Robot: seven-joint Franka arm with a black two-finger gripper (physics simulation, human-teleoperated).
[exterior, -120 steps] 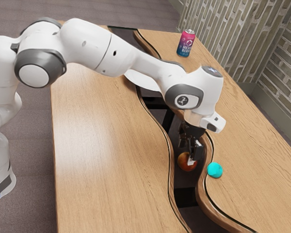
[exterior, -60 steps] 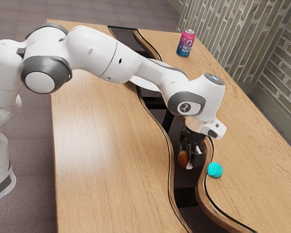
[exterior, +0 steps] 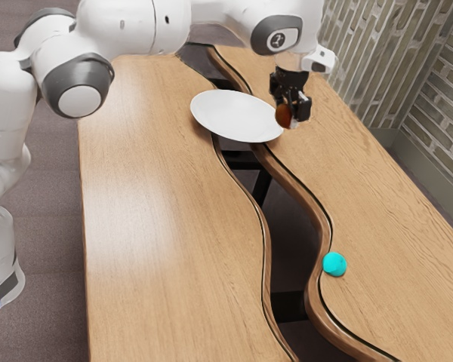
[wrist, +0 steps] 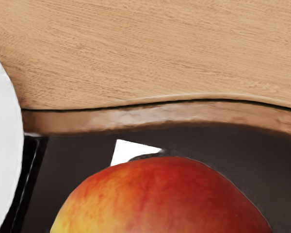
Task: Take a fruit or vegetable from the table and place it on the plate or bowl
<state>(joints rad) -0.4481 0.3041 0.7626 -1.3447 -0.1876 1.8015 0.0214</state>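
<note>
A red and orange apple (exterior: 284, 115) hangs in the air with my black gripper (exterior: 290, 115) shut on it, just past the right rim of the white plate (exterior: 234, 115) in the exterior view. The apple (wrist: 162, 199) sits large right under my hand in the wrist view, with the plate's edge (wrist: 4, 150) off to one side and a wooden table edge (wrist: 150, 116) beyond it. The plate lies across the gap between the two wooden tables.
A teal ball (exterior: 334, 263) rests on the right table near its curved front edge. A dark gap (exterior: 287, 226) runs between the two tables (exterior: 158, 226). A brick wall (exterior: 408, 68) stands behind the right table.
My arm has lifted the apple out of the gap near the teal ball and swung it far back toward the plate. The soda can at the back is now hidden behind the arm.
</note>
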